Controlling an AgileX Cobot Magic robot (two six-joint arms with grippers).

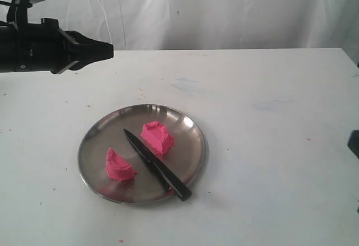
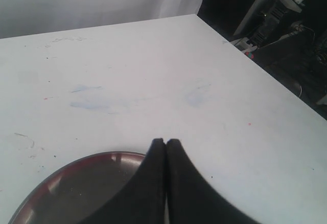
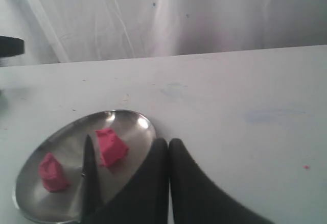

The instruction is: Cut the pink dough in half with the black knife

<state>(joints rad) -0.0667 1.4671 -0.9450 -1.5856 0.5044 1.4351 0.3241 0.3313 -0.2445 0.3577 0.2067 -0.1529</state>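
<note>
Left gripper (image 1: pixel 106 49) is clenched empty, fingers pressed together, hanging above the white table (image 1: pixel 269 145) at its back left, well apart from the steel plate (image 1: pixel 188 127). Same gripper in its wrist view (image 2: pixel 166 141): tips touching, plate rim (image 2: pixel 66 163) just below them. Right gripper (image 3: pixel 167 142) also clenched on nothing, pads together, near the plate's edge (image 3: pixel 138 119) in its wrist view; only a dark sliver of that arm shows at the exterior view's right edge.

Pink dough is cut in two, both pieces on the plate: one half (image 1: pixel 157 137) toward the back, other half (image 1: pixel 119 166) front left. Black knife (image 1: pixel 157 165) lies flat between them, diagonal, tip toward the plate centre, handle end over the front-right rim. Blade is just beside the back half, apart from the front one.
</note>
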